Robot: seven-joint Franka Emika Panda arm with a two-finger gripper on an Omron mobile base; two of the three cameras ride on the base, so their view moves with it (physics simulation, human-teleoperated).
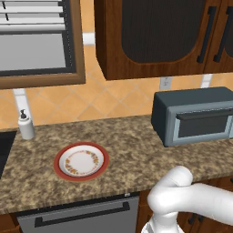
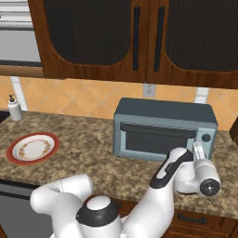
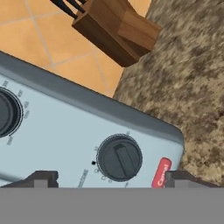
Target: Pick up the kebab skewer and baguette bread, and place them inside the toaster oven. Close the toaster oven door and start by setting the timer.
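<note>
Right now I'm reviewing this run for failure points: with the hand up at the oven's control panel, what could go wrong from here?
1. The gripper stands open astride the dial; if that dial is not yet turned, the timer may not run.
2. The red button sits right beside that dial, so a fingertip could press it.
3. The knife block stands close beyond the toaster oven; a wide swing away might knock it.

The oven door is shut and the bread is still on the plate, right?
Not quite. The door is shut, but the plate has no bread on it; the left base view shows just its bare patterned face.
</note>
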